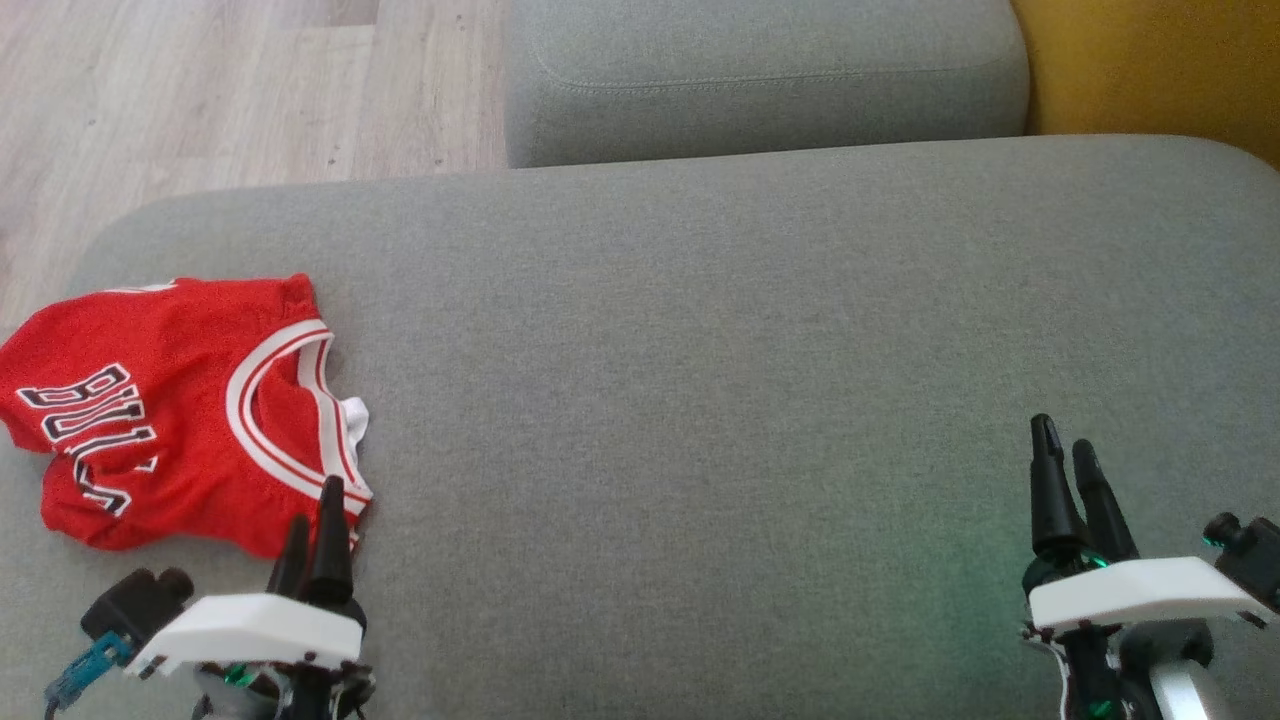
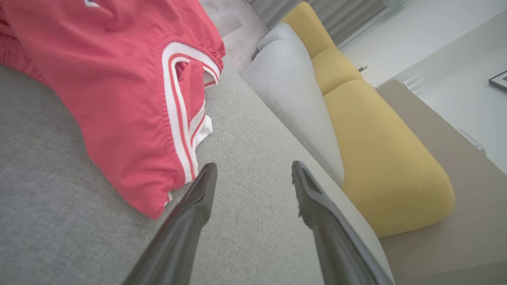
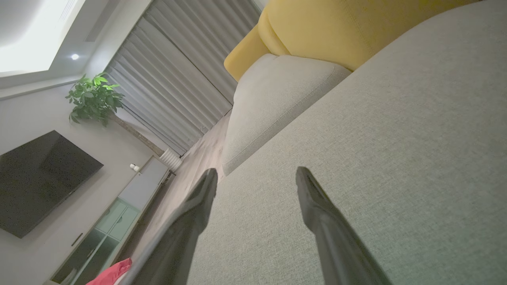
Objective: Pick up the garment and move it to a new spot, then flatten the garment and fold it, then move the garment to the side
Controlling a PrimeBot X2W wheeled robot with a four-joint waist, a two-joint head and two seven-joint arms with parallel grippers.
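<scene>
The garment (image 1: 170, 410) is a red jersey with white trim and black lettering, lying rumpled at the left end of the grey sofa seat (image 1: 700, 380). My left gripper (image 1: 315, 515) hovers at the garment's near right corner, open, nothing between its fingers. In the left wrist view the garment (image 2: 119, 95) fills the upper left, and my left gripper (image 2: 253, 174) has its left finger (image 2: 202, 190) just beside the red hem. My right gripper (image 1: 1065, 445) stands open over bare grey cushion at the lower right. In the right wrist view that gripper (image 3: 255, 178) is open, and a bit of the garment (image 3: 113, 273) shows at the bottom edge.
A second grey cushion (image 1: 760, 75) lies beyond the seat, with a yellow cushion (image 1: 1150, 65) at the top right. Wooden floor (image 1: 220, 90) lies to the upper left, past the seat's rounded edge. The right wrist view shows curtains, a plant (image 3: 93, 97) and a dark screen (image 3: 37, 180).
</scene>
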